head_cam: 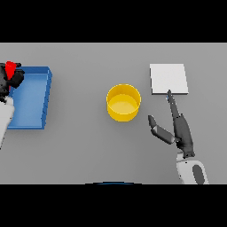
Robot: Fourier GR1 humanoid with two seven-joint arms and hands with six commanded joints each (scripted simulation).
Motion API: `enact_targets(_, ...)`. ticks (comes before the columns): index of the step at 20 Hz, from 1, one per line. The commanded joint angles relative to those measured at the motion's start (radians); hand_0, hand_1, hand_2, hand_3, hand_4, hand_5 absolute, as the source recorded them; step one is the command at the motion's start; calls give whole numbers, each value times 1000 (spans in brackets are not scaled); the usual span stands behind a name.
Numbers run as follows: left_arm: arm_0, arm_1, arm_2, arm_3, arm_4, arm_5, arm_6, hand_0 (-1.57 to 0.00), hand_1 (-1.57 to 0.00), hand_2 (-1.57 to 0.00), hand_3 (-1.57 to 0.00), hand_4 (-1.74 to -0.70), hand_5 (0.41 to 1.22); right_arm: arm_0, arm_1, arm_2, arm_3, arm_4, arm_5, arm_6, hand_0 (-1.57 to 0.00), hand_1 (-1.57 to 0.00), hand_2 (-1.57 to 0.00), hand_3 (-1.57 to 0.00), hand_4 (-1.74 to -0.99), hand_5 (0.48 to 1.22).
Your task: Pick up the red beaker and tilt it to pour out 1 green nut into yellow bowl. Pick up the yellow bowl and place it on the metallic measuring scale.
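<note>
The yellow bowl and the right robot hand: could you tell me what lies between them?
Nothing: in the head view only bare grey table separates the yellow bowl from the open right robot hand.

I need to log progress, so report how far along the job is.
Done: unclear; I cannot see a green nut in the yellow bowl. In hand: the left hand has its fingers curled round the red beaker at the far left, over the blue tray. Left: the bowl stands on the table, apart from the metallic scale; the right hand lies open on the near side of the scale.
</note>
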Motion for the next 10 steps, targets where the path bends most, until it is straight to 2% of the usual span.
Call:
enact_targets(1, 20, 2, -8, -9, -10, 5, -8, -1571, -1571, -1571, -1555, -1741, 1046, -7, -5, -6, 6, -5, 2, 8, 1, 1, 1, 1, -1013, 644)
enact_targets(3, 27, 18, -23, -29, -31, -7, 12, -1571, -1571, -1571, -1561, -1645, 941, 2, -4, -3, -13, -3, 2, 15, 1, 1, 1, 1, -1021, 636)
enact_targets(5, 56, 31, -34, -60, -39, -19, 21, -1571, -1571, -1563, -1536, -1401, 848, 2, -3, -5, -7, 1, -5, 16, 1, 1, 1, 1, -1017, 635)
enact_targets(6, 65, 32, -37, -66, -37, -27, 14, -1571, -1543, -1501, -1470, -1275, 810, -1, 2, -4, -1, 0, -7, 22, 1, 1, 1, 1, -1012, 634)
enact_targets(7, 74, 34, -38, -74, -31, -37, 5, -1496, -1378, -1351, -1310, -1161, 780, 12, 4, 0, -12, -3, -4, -4, 1, 1, 1, 1, -1009, 634)
enact_targets(8, 80, 36, -43, -86, -30, -43, 4, -1393, -1215, -1209, -1136, -1068, 749, 6, 0, -4, -16, -7, -2, 4, 1, 1, 1, 1, -1007, 635)
enact_targets(10, 91, 44, -41, -97, -18, -61, 14, -965, -796, -816, -768, -958, 696, 13, -1, -7, -10, -12, 2, 3, 1, 1, 1, 1, -1004, 635)
